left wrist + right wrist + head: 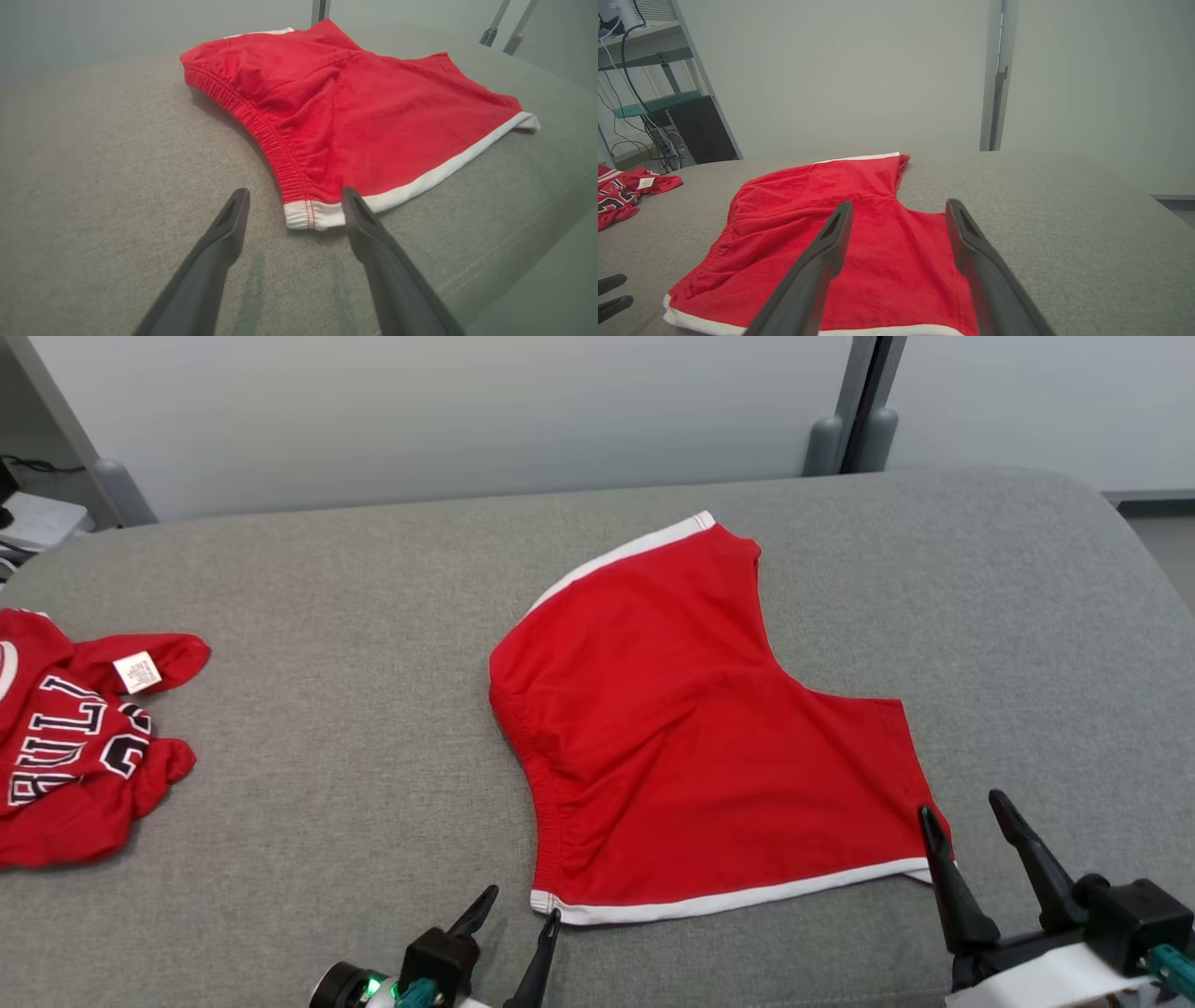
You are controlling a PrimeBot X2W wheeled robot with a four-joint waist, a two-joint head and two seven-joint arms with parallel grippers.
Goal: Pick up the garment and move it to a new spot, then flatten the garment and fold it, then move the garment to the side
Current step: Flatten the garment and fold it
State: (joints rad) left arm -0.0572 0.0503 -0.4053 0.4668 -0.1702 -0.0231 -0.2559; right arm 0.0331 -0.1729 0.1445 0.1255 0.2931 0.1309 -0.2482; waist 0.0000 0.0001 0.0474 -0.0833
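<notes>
The garment [681, 728] is a pair of red shorts with white hems, spread flat on the grey cushioned surface [373, 709]. My left gripper [518, 910] stands open at the near left hem corner, where the waistband ends; in the left wrist view that corner [310, 215] lies between the two fingers of the left gripper [296, 198]. My right gripper [966, 807] is open at the near right hem corner. In the right wrist view the shorts [822, 219] stretch out under and ahead of the right gripper [899, 210].
A second red garment with white lettering and a label [75, 737] lies crumpled at the far left of the surface. Pale partition panels with posts [854, 411] stand behind it. Shelving with cables [644, 93] is off to the left.
</notes>
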